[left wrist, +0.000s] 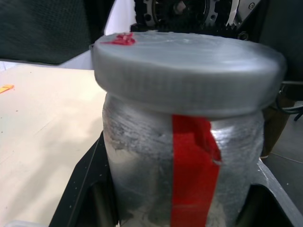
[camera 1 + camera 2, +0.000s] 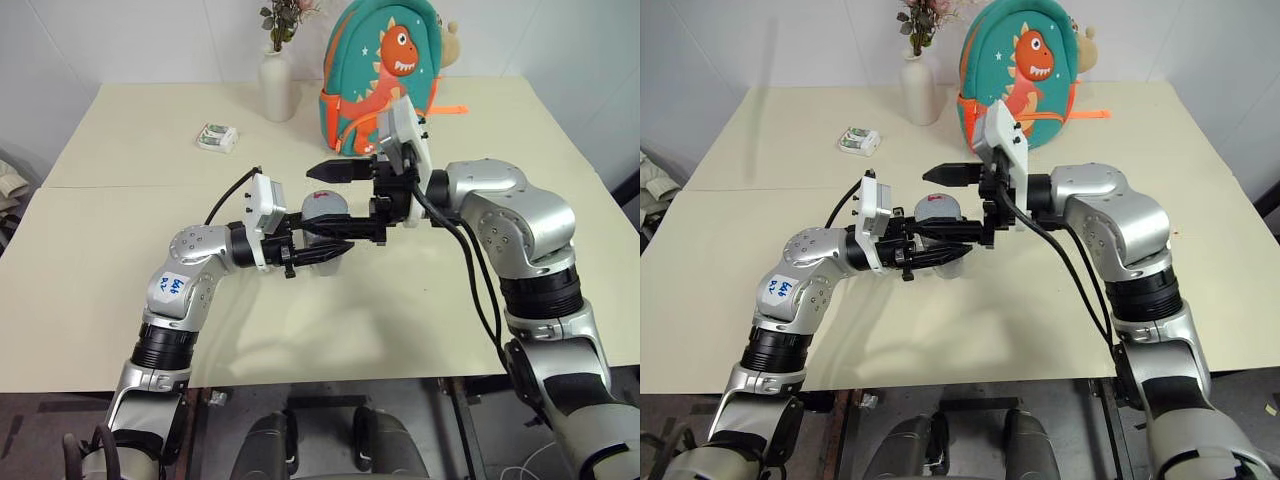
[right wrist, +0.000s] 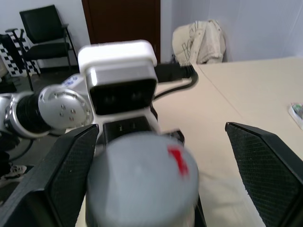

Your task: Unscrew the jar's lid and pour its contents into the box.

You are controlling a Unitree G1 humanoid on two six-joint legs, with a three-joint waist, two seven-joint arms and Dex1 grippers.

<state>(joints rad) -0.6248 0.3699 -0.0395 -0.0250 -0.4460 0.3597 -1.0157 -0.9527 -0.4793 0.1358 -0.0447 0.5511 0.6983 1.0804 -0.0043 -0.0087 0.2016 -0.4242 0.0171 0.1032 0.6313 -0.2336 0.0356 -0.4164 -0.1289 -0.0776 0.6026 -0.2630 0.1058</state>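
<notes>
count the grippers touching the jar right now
1. The left gripper is shut on the jar, held above the table. The right gripper stands open around the lid, not yet closed on it.

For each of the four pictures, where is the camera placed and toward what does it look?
Left eye and right eye: on the head, looking down over the table; both arms show.
Left wrist: along the left tool, at the jar and lid.
Right wrist: along the right tool at the lid, left arm behind.
Both wrist views share the lid's red mark.
</notes>
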